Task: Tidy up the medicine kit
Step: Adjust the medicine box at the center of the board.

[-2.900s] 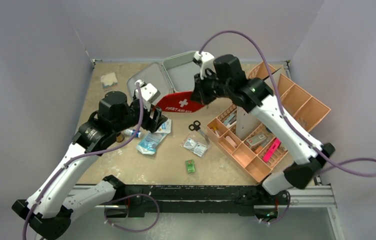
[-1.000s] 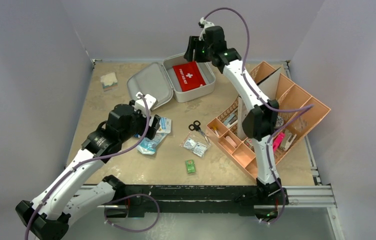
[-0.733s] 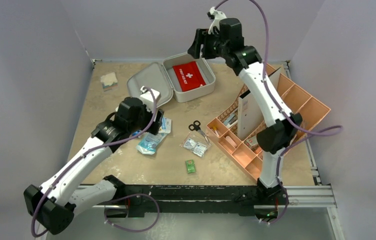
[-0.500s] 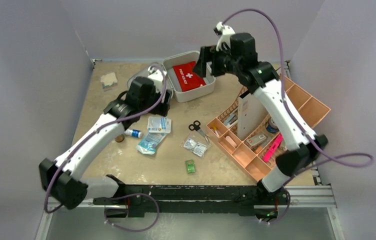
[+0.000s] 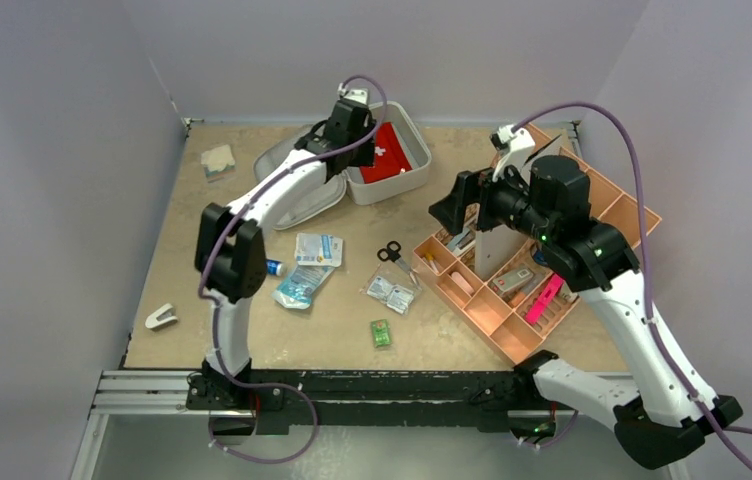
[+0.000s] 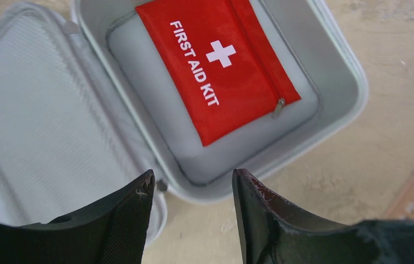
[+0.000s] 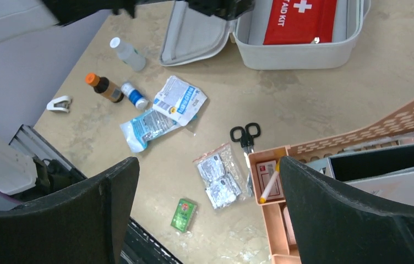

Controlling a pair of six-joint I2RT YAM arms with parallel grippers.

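The medicine kit (image 5: 417, 160) lies open at the back of the table, its grey lid (image 6: 28, 126) flat to the left. A red first aid pouch (image 6: 221, 66) rests in the base (image 6: 337, 104). My left gripper (image 6: 191, 179) hovers open above the kit's near rim by the hinge, nothing between its fingers. In the top view the left gripper (image 5: 349, 140) is over the seam between lid and base. My right gripper (image 7: 207, 160) is wide open and empty, high over the table by the orange tray; from above the right gripper (image 5: 452, 205) is at the tray's left corner.
Loose on the table: two packets (image 7: 180, 99), scissors (image 7: 245, 135), a bag of blister packs (image 7: 218, 176), a green box (image 7: 184, 213), three small bottles (image 7: 103, 86), a white stapler (image 5: 160, 317). The orange compartmented tray (image 5: 624, 215) stands at right.
The left arm swung from the packets down toward the kit, its jaws narrowing. The right arm drew back from above the kit toward the tray and opened wider.
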